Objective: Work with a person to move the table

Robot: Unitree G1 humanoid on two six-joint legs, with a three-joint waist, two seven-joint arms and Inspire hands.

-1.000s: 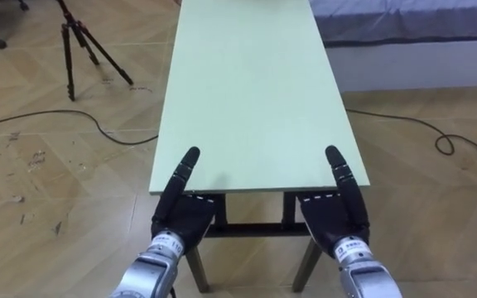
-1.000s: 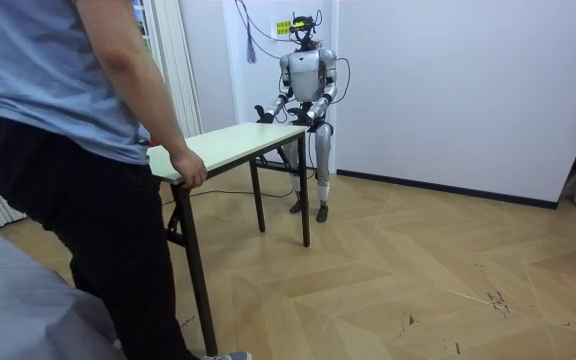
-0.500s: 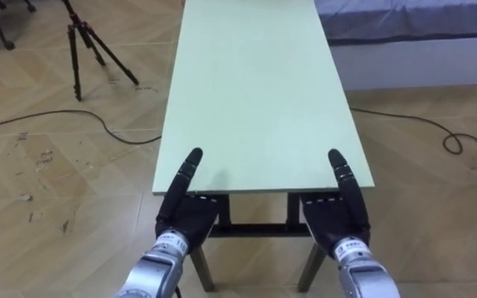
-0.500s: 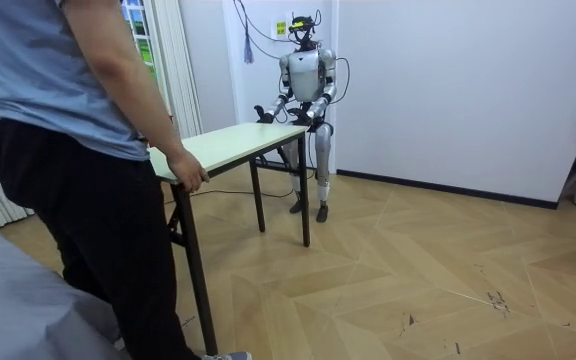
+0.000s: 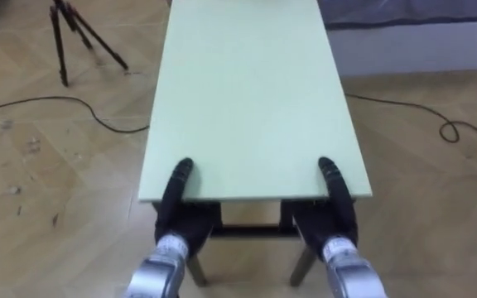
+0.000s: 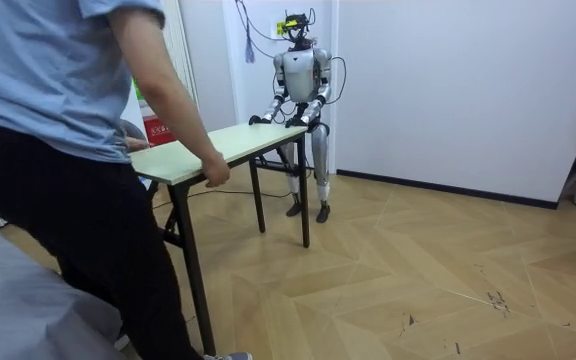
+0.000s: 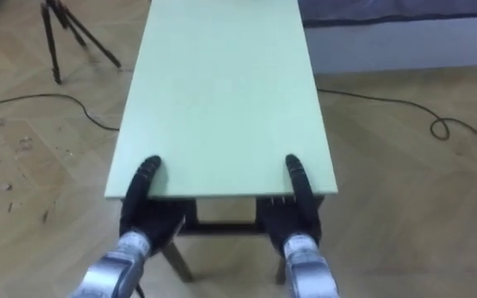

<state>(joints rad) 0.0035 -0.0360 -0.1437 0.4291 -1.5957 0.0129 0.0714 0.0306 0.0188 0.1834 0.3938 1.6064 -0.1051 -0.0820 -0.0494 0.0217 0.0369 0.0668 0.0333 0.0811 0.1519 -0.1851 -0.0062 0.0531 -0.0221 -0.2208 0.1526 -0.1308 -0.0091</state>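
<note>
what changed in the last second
The person has leaned toward the room view's right, their hand now further along the table's edge; the robot has shifted slightly the other way. Its left hand and right hand stay at the table's end.

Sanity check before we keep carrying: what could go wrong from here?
1. The left robot hand and right robot hand clamp just the table's near edge, thumbs on top; a tug from the person at the far end could pull it free.
2. A cable crosses the floor left of the table; feet could snag.
3. The tripod and bed flank the table; a swing might hit them.
</note>
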